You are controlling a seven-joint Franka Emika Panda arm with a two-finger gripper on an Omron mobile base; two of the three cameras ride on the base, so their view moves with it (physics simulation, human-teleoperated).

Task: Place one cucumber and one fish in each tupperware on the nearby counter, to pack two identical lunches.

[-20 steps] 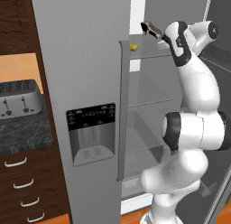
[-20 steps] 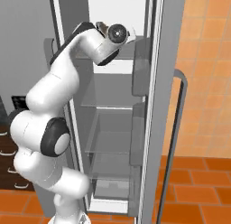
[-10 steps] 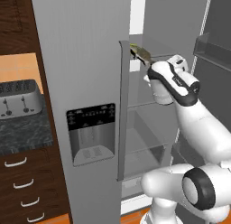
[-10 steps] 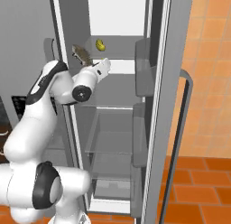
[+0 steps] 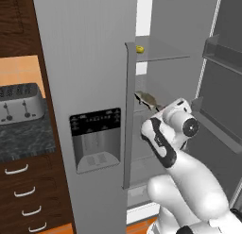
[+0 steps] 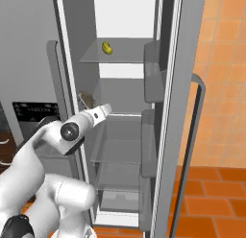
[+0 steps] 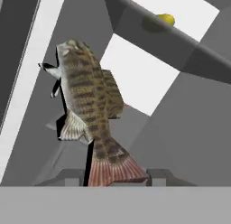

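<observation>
Fridge (image 6: 168,88) open: the gripper (image 5: 158,107), clamped on a fish (image 5: 145,99), has dropped from the top shelf's cucumber (image 6: 106,47) at twelve o'clock; counter next.

**Open grey fridge between dark cabinets and a tiled wall**

A tall grey refrigerator (image 5: 85,87) takes up the middle of the left base view, its shut left door carrying a dark dispenser panel (image 5: 96,138) and a long vertical handle (image 5: 127,115). The right compartment stands open, with glass shelves (image 6: 120,52) and a white back wall. At the right of the right base view the open door (image 6: 180,112) shows grey bins on its inner side. Orange tiles cover the wall (image 6: 223,74) and darker orange tiles the floor (image 6: 211,203). At the left edge of the left base view, dark wood drawers (image 5: 23,200) with curved silver handles sit below a silver toaster (image 5: 19,103).
</observation>
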